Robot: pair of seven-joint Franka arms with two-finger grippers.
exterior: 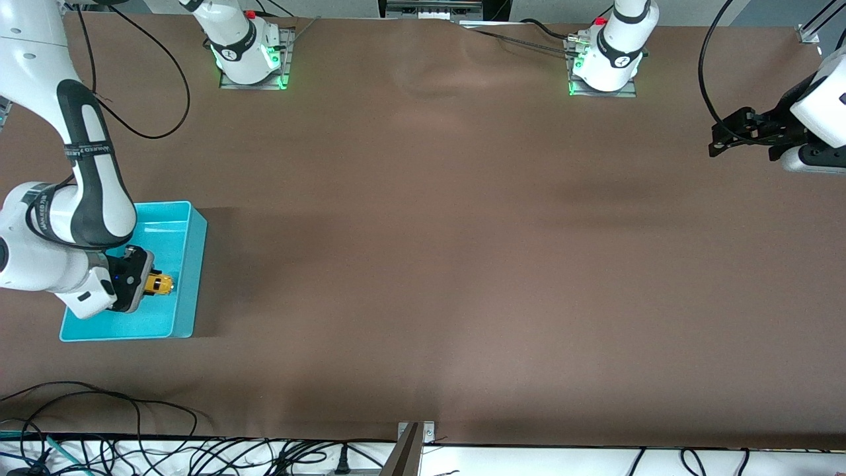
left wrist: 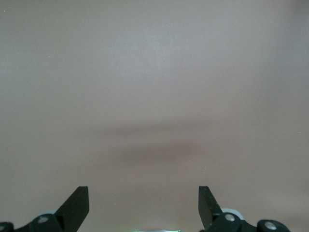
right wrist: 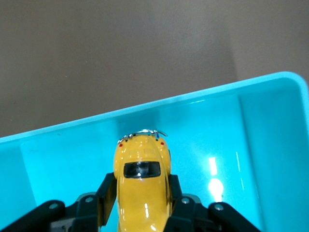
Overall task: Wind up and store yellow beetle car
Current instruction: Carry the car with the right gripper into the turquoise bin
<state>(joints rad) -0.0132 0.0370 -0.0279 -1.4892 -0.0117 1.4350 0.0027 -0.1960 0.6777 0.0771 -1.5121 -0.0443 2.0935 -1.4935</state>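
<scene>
I have the right gripper [exterior: 151,283] clamped on the yellow beetle car [exterior: 160,284] over the turquoise bin [exterior: 188,277], at about rim height so a release should drop it in, while the left gripper [exterior: 733,135] waits well away, fingers apart.

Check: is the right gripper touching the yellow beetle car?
Touching. The right wrist view shows the right gripper with a finger pressed against each side of the yellow beetle car, over the turquoise bin.
</scene>
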